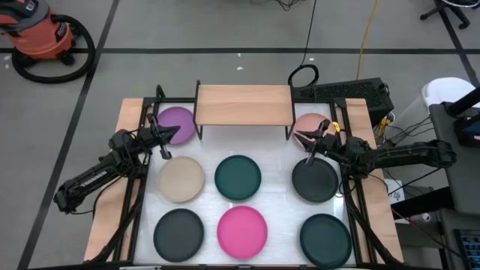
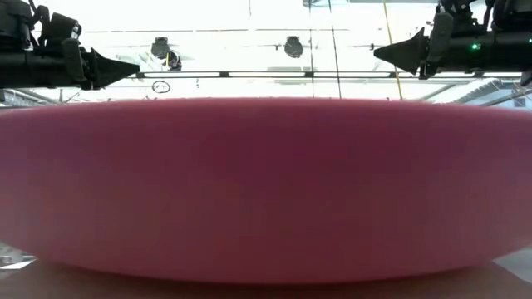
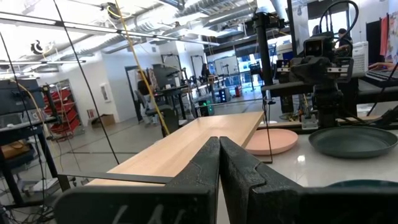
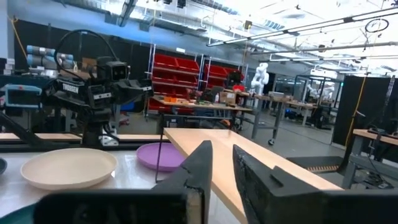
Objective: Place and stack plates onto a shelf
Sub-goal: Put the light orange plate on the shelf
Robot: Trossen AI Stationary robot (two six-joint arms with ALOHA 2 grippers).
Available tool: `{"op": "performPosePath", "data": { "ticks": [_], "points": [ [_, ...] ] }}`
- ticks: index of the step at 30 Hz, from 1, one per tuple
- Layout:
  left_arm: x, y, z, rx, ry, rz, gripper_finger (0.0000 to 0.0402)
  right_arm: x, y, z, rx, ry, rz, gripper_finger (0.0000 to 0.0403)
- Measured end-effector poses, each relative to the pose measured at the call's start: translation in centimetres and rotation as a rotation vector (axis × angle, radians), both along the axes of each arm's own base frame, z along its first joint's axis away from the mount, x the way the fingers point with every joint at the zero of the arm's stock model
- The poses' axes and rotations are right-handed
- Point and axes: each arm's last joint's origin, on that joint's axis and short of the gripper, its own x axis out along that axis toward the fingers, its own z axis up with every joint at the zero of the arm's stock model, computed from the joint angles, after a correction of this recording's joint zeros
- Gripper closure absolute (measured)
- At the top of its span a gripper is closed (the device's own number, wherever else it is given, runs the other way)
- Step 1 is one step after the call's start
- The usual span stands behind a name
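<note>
Shelf point(image 1: 243, 104): wooden top bare, centred at the tabletop's point(image 1: 279, 169) far edge. Purple plate point(image 1: 177, 123) beside its left legs, salmon plate point(image 1: 309, 126) beside its right. Remaining six plates lie flat in two rows toward the near edge.

Left gripper point(image 1: 166, 133): clenched, empty, above purple plate.

Right gripper point(image 1: 302, 138): fingers slightly parted, empty, above salmon plate.

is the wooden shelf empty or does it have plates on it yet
Empty: the shelf top is bare in the high view, and all eight plates lie flat on the table.
</note>
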Motion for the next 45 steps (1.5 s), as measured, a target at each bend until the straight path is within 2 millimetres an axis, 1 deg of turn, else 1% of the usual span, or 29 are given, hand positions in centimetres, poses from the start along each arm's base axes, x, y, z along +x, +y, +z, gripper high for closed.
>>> {"op": "performPosePath", "data": {
  "ticks": [6, 11, 45],
  "points": [
    [-0.01, 0.0, 0.02, 0.0, -0.001, 0.0, 0.0385, -0.01, 0.0, 0.03, 0.002, -0.004, 0.001, 0.0311],
    [0.0, 0.0, 0.01, 0.0, 0.0, 0.0, 0.0385, 0.02, 0.0, -0.1, 0.003, 0.01, 0.001, 0.0299],
    [0.0, 0.0, 0.0, 0.0, 0.0, 0.0, 0.0385, 0.06, -0.01, -0.26, 0.017, 0.021, 0.002, 0.0298]
  ]
}}
